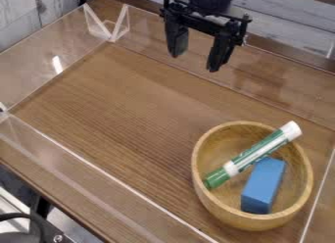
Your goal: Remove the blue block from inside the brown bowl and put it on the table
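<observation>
The blue block (263,185) lies inside the brown bowl (210,149) at the table's front right, its long side pointing away from me. A green-and-white marker (260,152) rests in the same bowl, just left of and behind the block. My gripper (197,47) hangs at the back of the table (118,120), well above and behind the bowl. Its two dark fingers (175,38) stand apart, open, with nothing between them.
Low clear acrylic walls (53,66) border the tabletop on the left, the front and the back. A clear bracket (108,26) stands at the back left corner. The bowl sits close to the right front wall.
</observation>
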### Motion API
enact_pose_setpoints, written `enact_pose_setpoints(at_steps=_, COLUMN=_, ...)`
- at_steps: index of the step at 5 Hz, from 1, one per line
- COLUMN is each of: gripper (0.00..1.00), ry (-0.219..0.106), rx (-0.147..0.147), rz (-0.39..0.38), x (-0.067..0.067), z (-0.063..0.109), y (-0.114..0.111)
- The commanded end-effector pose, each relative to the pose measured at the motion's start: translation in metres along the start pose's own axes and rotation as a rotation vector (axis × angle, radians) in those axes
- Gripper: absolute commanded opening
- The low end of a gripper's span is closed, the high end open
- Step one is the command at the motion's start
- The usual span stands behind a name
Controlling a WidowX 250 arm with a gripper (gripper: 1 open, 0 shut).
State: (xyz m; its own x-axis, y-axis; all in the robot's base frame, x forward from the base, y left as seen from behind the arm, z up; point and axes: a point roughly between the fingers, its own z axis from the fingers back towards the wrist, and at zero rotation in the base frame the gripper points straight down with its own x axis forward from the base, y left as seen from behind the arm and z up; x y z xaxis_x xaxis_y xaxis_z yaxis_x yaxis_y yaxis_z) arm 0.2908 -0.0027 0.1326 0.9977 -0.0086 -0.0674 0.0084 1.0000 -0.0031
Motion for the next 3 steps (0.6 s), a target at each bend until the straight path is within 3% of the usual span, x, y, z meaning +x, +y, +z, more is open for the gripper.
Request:
enact_pose_setpoints(at_steps=1, gripper=1.00, ry=0.019, rx=-0.002, rz=0.004, x=-0.004, z=-0.006, y=-0.006)
enact_pose_setpoints(at_steps=3, gripper=1.00, ry=0.003, rx=-0.013, rz=0.001, x=-0.031, z=0.000, y=-0.057)
